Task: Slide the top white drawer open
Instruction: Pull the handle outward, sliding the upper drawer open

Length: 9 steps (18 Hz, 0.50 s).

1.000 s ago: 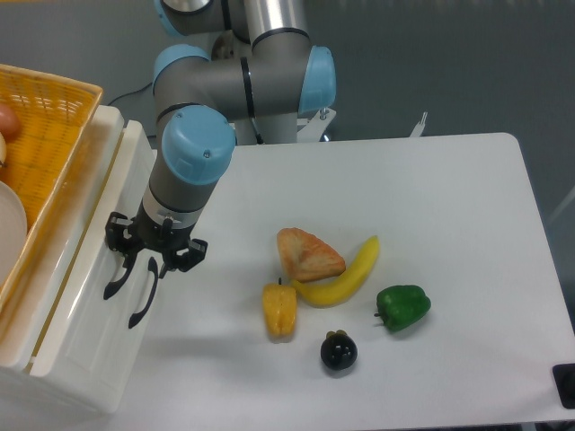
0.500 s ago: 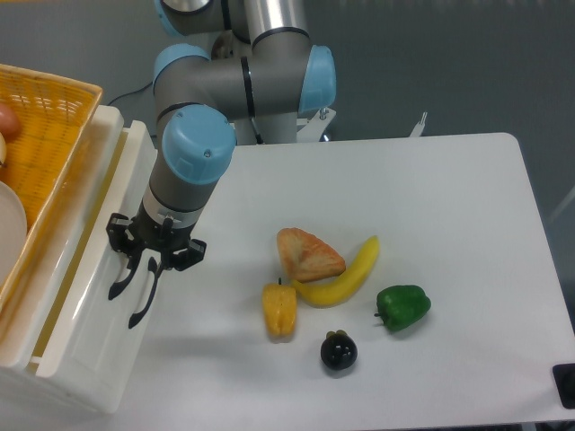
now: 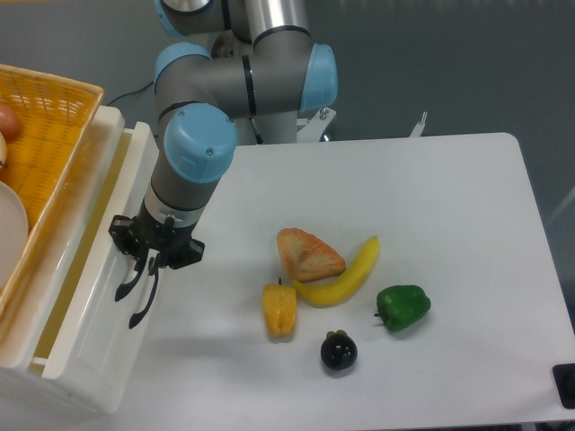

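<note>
Now we see the gripper [image 3: 137,285], jaws pinching the black handle [image 3: 142,303], drawing the top white drawer [image 3: 90,296] wider toward 3 o'clock.

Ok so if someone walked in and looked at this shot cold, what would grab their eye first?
Probably the grey arm with pale blue joint caps reaching down at the left, its pincer at the black handle of the top white drawer, which stands partly open. Next, the cluster of toy food mid-table: a banana, a green bell pepper, a yellow pepper. The yellow wicker basket sits on the cabinet at the far left.
</note>
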{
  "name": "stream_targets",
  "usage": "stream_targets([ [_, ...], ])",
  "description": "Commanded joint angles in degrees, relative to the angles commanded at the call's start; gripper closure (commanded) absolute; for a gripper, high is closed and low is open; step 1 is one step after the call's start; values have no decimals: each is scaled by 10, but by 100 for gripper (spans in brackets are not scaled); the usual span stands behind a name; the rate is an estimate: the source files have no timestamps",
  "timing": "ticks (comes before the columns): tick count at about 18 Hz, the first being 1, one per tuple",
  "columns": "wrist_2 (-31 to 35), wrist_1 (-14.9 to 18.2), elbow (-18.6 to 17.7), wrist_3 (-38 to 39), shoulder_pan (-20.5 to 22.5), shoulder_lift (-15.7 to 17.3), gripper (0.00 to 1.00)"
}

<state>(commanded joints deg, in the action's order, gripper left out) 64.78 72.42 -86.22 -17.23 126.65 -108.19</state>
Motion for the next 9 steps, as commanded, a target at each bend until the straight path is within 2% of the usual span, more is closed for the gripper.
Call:
stream_targets([
  [9,1,0,0,1,3,5,84],
])
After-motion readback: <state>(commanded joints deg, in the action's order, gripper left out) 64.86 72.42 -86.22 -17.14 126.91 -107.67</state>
